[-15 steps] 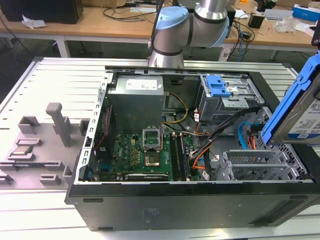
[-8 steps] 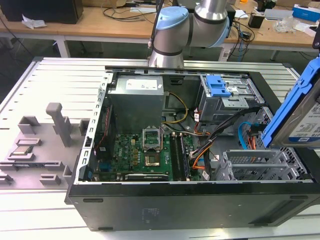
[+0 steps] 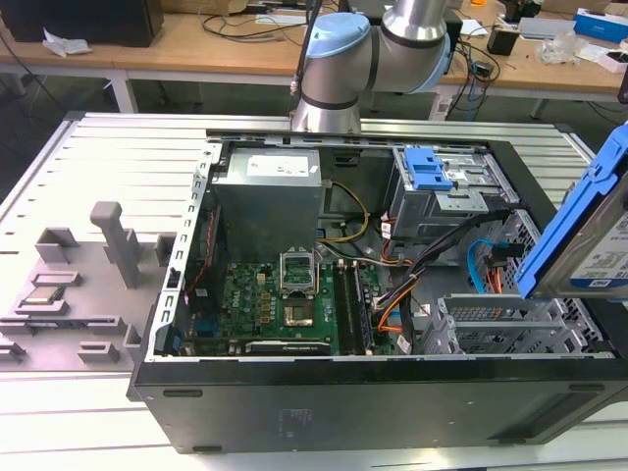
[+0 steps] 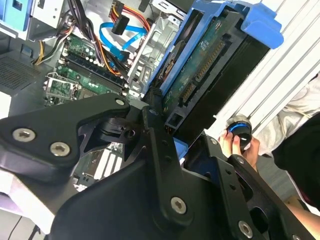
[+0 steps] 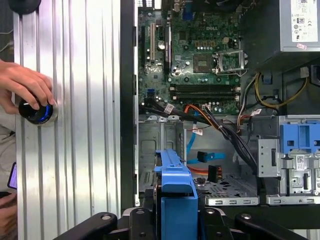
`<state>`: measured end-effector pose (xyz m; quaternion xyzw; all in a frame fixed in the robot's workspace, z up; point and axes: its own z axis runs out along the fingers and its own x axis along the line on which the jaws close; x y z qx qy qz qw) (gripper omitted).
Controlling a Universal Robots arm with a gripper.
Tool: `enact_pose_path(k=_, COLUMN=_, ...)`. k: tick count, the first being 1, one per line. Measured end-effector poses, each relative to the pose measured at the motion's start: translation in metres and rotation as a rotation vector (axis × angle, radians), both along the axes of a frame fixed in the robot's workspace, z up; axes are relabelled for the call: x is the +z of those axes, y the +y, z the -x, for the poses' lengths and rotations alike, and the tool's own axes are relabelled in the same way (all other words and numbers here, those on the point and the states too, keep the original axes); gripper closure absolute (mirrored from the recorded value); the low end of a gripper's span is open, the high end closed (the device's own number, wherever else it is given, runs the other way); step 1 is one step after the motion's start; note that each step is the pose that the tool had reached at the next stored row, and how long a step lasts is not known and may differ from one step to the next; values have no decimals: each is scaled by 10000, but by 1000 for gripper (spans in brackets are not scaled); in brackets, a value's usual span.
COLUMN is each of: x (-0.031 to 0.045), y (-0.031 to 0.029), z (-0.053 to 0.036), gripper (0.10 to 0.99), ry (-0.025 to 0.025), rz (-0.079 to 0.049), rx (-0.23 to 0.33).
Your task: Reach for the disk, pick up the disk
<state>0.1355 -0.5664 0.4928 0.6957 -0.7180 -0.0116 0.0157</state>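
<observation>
disk (image 3: 595, 257) first: it hangs in the air at the exterior view's right edge, above the open computer case (image 3: 392, 402) and clear of its drive bays, silver body and label tilted steeply with the blue bracket (image 3: 574, 211) running up its edge. judging by that, the pick-up looks done, since nothing else supports it there.

in the second wrist view the gripper (image 4: 165, 125) has its black fingers (image 4: 152, 130) closed on the near end of the disk (image 4: 210, 75), clamped on the bracket and body rather than on the circuit side, which faces outward. that hold makes sense: the bracket is the sturdy rim of the thing, and pinching there keeps pressure off the board. in the first wrist view the bracket's blue end (image 5: 175, 195) stands straight up between the gripper's (image 5: 175, 220) black links, so the drive is carried edge-on, the way it would slide out of a bay.

below it the case lies on its side with the green main board (image 3: 285, 304) exposed, cables (image 3: 412, 265) looping toward the bays, and a second blue latch (image 3: 432, 169) on the metal cage (image 3: 461, 191) farther back.

a person's hand (image 5: 25, 87) rests on a round blue-lit knob (image 5: 36, 111) on the ribbed metal table (image 5: 80, 125) beside the case (probably a control or stop, kept within reach while the arm (image 3: 363, 49) works).
</observation>
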Motion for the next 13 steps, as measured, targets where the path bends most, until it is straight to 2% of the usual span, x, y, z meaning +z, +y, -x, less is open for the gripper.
enact_pose_path(k=6, x=-60, y=-57, z=28, gripper=718, ry=1, rz=0, rx=-1)
enact_pose_path(k=10, x=-121, y=-57, z=164, gripper=718, ry=0, rz=0, rx=0)
enact_pose_path(k=13, x=-151, y=-56, z=231, gripper=718, ry=0, rz=0, rx=0)
